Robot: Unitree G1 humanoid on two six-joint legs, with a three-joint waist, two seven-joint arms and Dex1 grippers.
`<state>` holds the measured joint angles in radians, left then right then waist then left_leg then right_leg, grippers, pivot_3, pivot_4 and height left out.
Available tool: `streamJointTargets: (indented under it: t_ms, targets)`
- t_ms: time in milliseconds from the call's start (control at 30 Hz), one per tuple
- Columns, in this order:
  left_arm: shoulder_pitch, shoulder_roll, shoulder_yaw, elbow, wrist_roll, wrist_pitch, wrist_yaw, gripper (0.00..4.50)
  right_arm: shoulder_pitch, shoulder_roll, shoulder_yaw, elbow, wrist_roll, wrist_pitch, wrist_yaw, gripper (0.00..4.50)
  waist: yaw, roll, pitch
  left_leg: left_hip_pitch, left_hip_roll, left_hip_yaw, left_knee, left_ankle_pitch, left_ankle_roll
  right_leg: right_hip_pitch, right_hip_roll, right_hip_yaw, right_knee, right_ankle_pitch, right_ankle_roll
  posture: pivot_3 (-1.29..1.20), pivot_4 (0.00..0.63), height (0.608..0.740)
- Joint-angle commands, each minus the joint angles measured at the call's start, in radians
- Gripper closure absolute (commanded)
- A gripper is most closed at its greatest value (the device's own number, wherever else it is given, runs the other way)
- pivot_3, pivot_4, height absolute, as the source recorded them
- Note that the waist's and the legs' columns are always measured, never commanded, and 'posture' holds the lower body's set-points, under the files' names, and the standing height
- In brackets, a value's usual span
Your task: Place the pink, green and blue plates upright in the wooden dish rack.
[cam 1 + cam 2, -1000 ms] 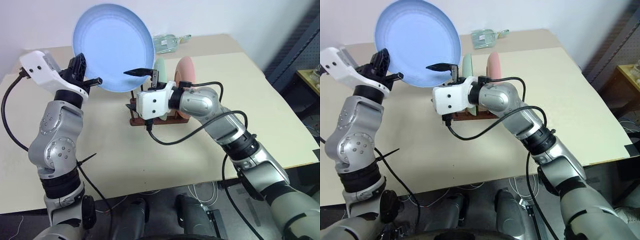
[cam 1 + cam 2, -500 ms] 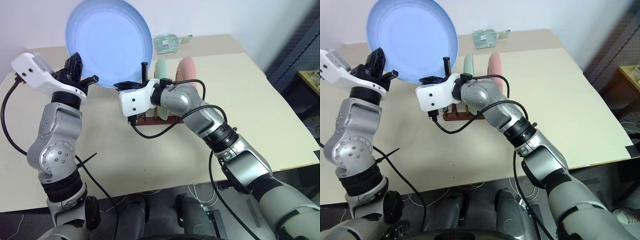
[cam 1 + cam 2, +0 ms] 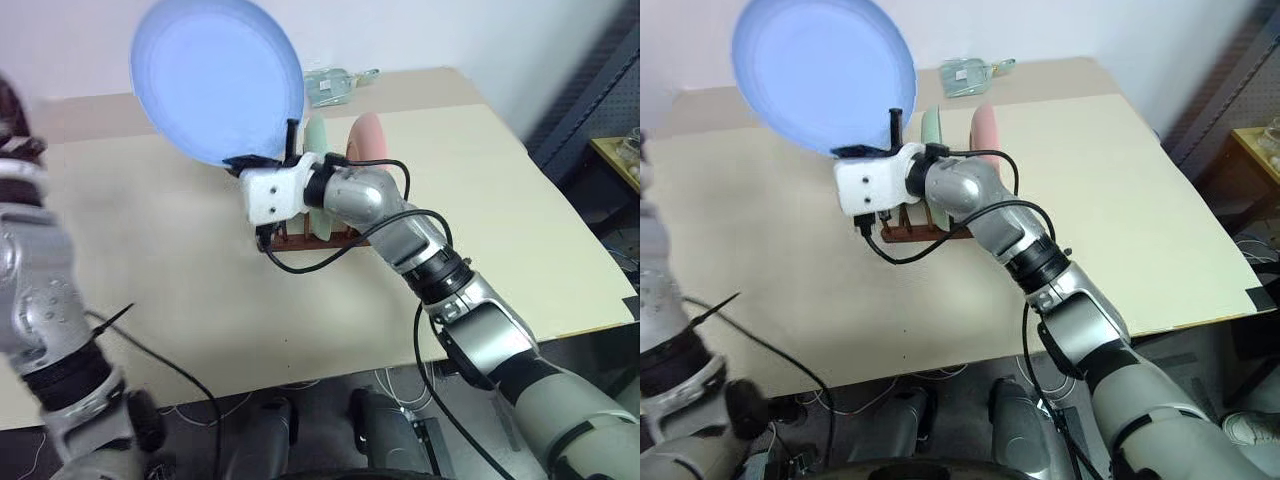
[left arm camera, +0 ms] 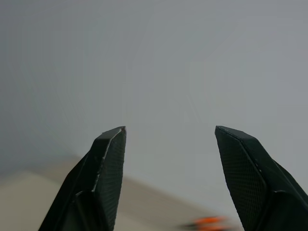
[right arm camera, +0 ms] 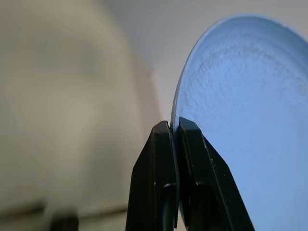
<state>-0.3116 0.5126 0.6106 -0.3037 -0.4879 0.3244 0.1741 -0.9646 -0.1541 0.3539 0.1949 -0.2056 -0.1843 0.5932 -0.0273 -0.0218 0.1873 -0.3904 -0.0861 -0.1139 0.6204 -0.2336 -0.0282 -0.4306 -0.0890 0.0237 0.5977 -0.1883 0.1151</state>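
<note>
Beige worktop (image 3: 480,200), rack (image 3: 310,238) at centre holding green plate (image 3: 318,135) and pink plate (image 3: 368,135) upright. Right hand (image 3: 262,160) is clamped on the blue plate (image 3: 215,75), upper left; left hand (image 4: 168,144) apart, empty. Best to lower the rim squarely between free pegs.

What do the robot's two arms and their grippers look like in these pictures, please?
Both arms are built of rounded silver-grey metallic segments joined by black bands. The right arm ends in a white boxy wrist housing with a loose black cable looping along the forearm. The right gripper and left gripper each have two black, finely textured fingers tapering to angled tips. A thin black cable trails from the left arm.
</note>
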Motion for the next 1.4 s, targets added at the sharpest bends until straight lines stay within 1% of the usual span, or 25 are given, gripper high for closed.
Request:
streamJointTargets:
  t_ms: [33,67,167,233,333,433,500,600,800,1100,1267,1367,1400]
  targets:
    - [0.174,-0.017,-0.145,0.032,0.161,-0.108,-0.129,1.51,0.057,0.072,-0.136,-0.288,0.390,0.200,0.067,4.50,0.011,0.000,0.000,0.000,0.001,-0.001,-0.001,0.000,0.000,0.000,0.000,0.000,-0.001,0.000,0.000,0.00,0.150,0.739]
    - [0.218,-0.031,-0.188,0.034,0.187,-0.132,-0.158,1.51,0.079,0.086,-0.159,-0.361,0.491,0.291,0.074,4.50,0.017,0.000,0.000,-0.001,0.002,-0.001,-0.001,0.000,0.001,0.000,-0.001,0.000,-0.001,0.000,0.000,0.00,0.150,0.739]
    - [0.288,-0.077,-0.289,0.023,0.245,-0.188,-0.215,1.51,0.138,0.111,-0.206,-0.526,0.779,0.556,0.049,4.50,0.019,-0.002,-0.001,-0.001,0.004,-0.002,0.000,-0.001,0.001,0.000,-0.001,-0.001,-0.002,0.000,-0.001,0.00,0.150,0.739]
    - [0.309,-0.117,-0.341,0.024,0.267,-0.212,-0.234,1.51,0.166,0.165,-0.249,-0.573,0.948,0.690,-0.050,4.50,0.015,-0.002,-0.001,-0.001,0.006,-0.002,0.000,-0.001,0.001,0.001,0.000,-0.002,-0.002,-0.001,-0.005,0.00,0.150,0.739]
    - [0.326,-0.163,-0.384,0.052,0.283,-0.238,-0.257,1.51,0.194,0.221,-0.297,-0.561,1.084,0.807,-0.173,4.50,0.007,0.001,-0.001,0.000,0.009,0.000,0.000,-0.001,0.001,0.000,0.002,-0.001,-0.002,0.000,-0.007,0.00,0.150,0.739]
    - [0.333,-0.184,-0.394,0.077,0.295,-0.256,-0.273,1.51,0.202,0.263,-0.333,-0.535,1.158,0.866,-0.272,4.50,0.006,0.001,0.000,0.000,0.012,0.001,0.000,-0.001,0.001,-0.002,0.005,-0.001,-0.002,0.001,-0.010,0.00,0.150,0.739]
    - [0.339,-0.198,-0.400,0.084,0.295,-0.260,-0.284,1.51,0.217,0.292,-0.334,-0.525,1.204,0.909,-0.330,4.50,0.008,0.001,0.000,0.000,0.013,0.002,-0.002,-0.001,0.001,-0.004,0.006,-0.001,-0.001,0.002,-0.009,0.00,0.150,0.739]
    - [0.345,-0.209,-0.405,0.087,0.297,-0.267,-0.300,1.51,0.230,0.324,-0.341,-0.501,1.258,0.960,-0.408,4.50,0.008,0.001,0.000,-0.001,0.014,0.002,-0.003,-0.001,0.001,-0.004,0.006,-0.001,0.000,0.002,-0.009,0.00,0.150,0.739]
    - [0.347,-0.208,-0.393,0.080,0.300,-0.265,-0.314,1.51,0.221,0.332,-0.350,-0.463,1.316,0.996,-0.503,4.50,0.009,0.001,0.000,-0.001,0.014,0.002,-0.002,-0.001,0.001,-0.004,0.006,-0.001,-0.001,0.003,-0.009,0.00,0.150,0.739]
    - [0.361,-0.212,-0.403,0.053,0.295,-0.268,-0.348,1.51,0.187,0.360,-0.384,-0.361,1.319,0.961,-0.648,4.50,0.008,0.001,0.000,-0.001,0.014,0.003,-0.002,-0.001,0.001,-0.004,0.007,-0.001,-0.001,0.003,-0.009,0.00,0.150,0.739]
    - [0.365,-0.217,-0.417,0.039,0.297,-0.267,-0.370,1.51,0.148,0.360,-0.394,-0.309,1.326,0.950,-0.687,4.50,0.008,0.002,0.000,-0.001,0.014,0.003,-0.002,-0.001,0.001,-0.004,0.007,-0.001,-0.001,0.003,-0.009,0.00,0.150,0.739]
    - [0.366,-0.223,-0.418,0.033,0.301,-0.265,-0.372,1.45,0.120,0.350,-0.391,-0.293,1.312,0.941,-0.686,3.52,0.008,0.002,0.000,-0.001,0.014,0.003,-0.002,-0.001,0.001,-0.004,0.007,-0.001,-0.001,0.003,-0.009,0.00,0.150,0.739]
    - [0.366,-0.224,-0.419,0.032,0.301,-0.264,-0.373,1.45,0.109,0.342,-0.386,-0.292,1.301,0.936,-0.678,3.02,0.008,0.002,0.000,-0.001,0.014,0.003,-0.002,-0.001,0.001,-0.004,0.007,-0.001,-0.001,0.003,-0.009,0.00,0.150,0.739]
